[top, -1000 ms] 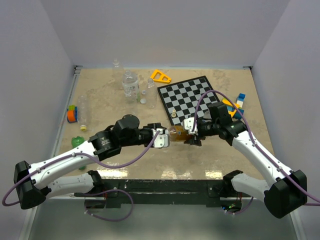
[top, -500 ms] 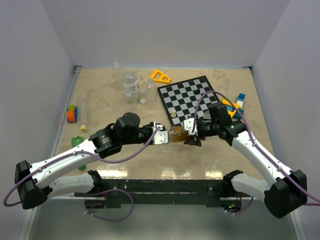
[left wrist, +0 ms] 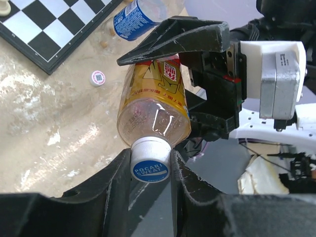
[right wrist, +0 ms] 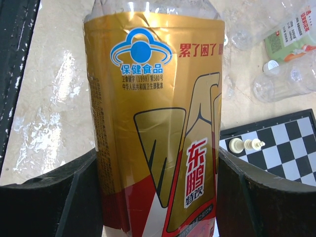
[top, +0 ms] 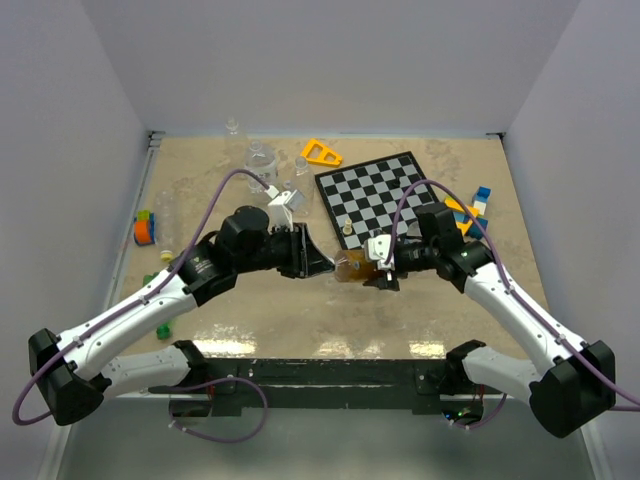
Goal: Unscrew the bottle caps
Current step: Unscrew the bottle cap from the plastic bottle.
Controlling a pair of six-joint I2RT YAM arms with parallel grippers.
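An amber-brown bottle (top: 350, 268) with a gold and red label is held level above the table between both grippers. My left gripper (top: 325, 264) is shut on its cap (left wrist: 150, 163), which is white with a blue top, one finger on each side. My right gripper (top: 381, 264) is shut on the bottle's body (right wrist: 158, 123), its fingers (right wrist: 247, 192) pressed on both sides of the label. The left wrist view shows the bottle (left wrist: 155, 103) running from the cap to the right gripper's black fingers (left wrist: 177, 39). A loose white cap (left wrist: 97, 77) lies on the table.
A chessboard (top: 385, 200) with one pale piece (right wrist: 244, 144) lies behind the bottle. Clear bottles (top: 262, 165) and an orange triangle (top: 321, 152) are at the back. A blue-labelled bottle (left wrist: 136, 17) lies at the board's front edge. Coloured blocks (top: 478, 205) are at the right, and an orange and blue object (top: 145, 228) at the left.
My left wrist has rolled around while its fingers stayed at the cap, and its cable now loops up over the arm. The right gripper and bottle have barely moved.
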